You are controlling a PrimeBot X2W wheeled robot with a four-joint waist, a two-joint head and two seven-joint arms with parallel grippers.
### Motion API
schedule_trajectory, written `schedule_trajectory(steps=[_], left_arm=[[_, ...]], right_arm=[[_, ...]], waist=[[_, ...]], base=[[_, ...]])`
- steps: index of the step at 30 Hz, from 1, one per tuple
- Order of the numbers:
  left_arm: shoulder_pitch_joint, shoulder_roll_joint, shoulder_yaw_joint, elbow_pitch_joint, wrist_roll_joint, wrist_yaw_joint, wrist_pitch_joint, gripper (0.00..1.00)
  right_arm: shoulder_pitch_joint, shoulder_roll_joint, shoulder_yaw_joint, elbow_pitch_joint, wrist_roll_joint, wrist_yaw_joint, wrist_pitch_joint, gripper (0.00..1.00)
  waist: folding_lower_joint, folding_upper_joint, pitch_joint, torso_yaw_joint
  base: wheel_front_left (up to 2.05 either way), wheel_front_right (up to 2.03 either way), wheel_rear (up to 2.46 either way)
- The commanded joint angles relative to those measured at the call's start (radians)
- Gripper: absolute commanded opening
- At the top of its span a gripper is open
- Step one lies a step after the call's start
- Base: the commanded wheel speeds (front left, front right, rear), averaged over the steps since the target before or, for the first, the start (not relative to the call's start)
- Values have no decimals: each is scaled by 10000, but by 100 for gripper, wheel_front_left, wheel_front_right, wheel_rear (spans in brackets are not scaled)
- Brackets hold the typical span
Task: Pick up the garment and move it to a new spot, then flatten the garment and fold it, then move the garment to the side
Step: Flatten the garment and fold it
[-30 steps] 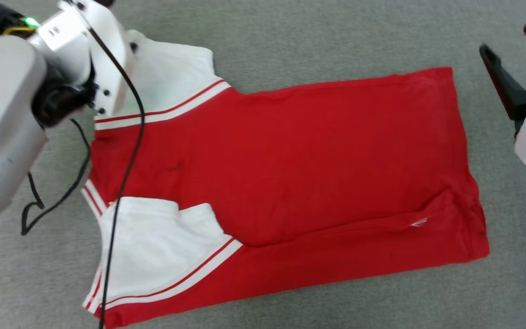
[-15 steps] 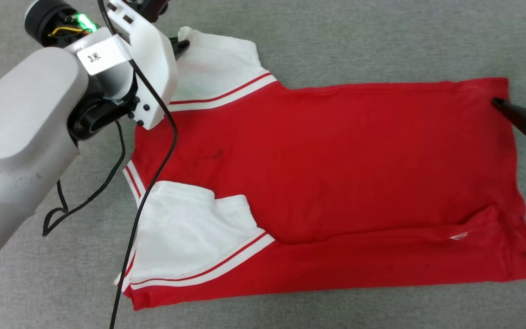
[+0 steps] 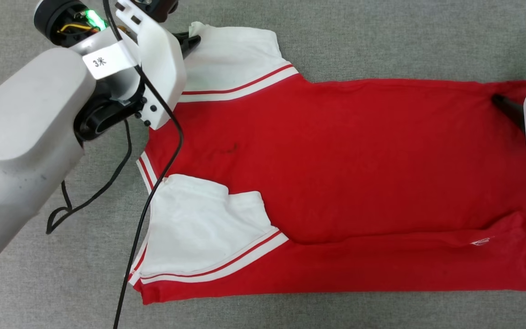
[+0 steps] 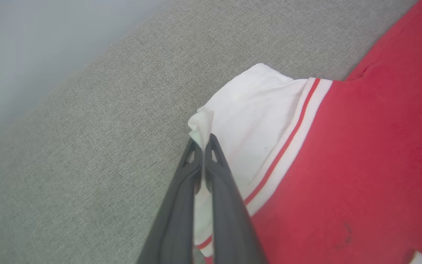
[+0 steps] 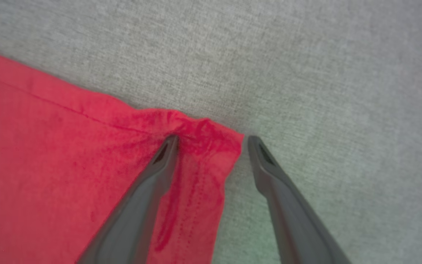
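The garment (image 3: 336, 173) lies spread on the grey cloth surface, red body plain side up, with two white sleeves edged in red-and-white stripes at its left end. My left gripper (image 3: 193, 41) is shut on the corner of the far white sleeve (image 4: 255, 110), and in the left wrist view the cloth puckers between its fingertips (image 4: 204, 141). My right gripper (image 5: 211, 138) stands open astride the far right hem corner (image 5: 214, 135), one finger (image 5: 159, 165) on the red cloth and the other on the bare surface. In the head view one dark finger (image 3: 505, 104) rests at that corner.
A black cable (image 3: 153, 192) hangs from my left arm (image 3: 21, 151) and crosses the near sleeve and the grey surface (image 3: 381, 36). In the left wrist view the surface ends at a pale edge (image 4: 31, 40) at the upper left.
The head camera has shifted, sliding the whole picture right. My right gripper, earlier raised off the garment, has come down onto the far hem corner. The left gripper stays shut on the sleeve.
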Motion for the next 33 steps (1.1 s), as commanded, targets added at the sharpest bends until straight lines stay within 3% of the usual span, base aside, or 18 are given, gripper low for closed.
schedule_trajectory(steps=[1,2,6,13,19,33], left_arm=[[91,34,-10,36,-48,-5,-75,0],[121,52,-7,69,-62,-6,-111,0],[214,113,-7,230,-158,-6,-314,0],[864,353,114,178,-353,83,-911,0],[1917,744,32,-375,-549,485,-1293,0],[4968,1961,-222,-2336,-1278,1772,-2068,0]], right_arm=[[946,463,746,483,143,133,276,40],[856,400,782,471,197,133,151,0],[357,125,626,439,132,69,-922,0],[290,246,449,612,73,66,-2920,0],[1035,423,231,856,134,67,-4462,0],[3449,314,402,216,588,67,-5450,0]], waist=[[4,0,-56,-39],[4,0,-107,-70],[4,0,-401,-177],[4,0,-1234,-325],[4,0,-2093,-288],[4,0,-3929,-317]], base=[[0,0,0],[0,0,0],[0,0,0],[0,0,0],[0,0,0],[0,0,0]])
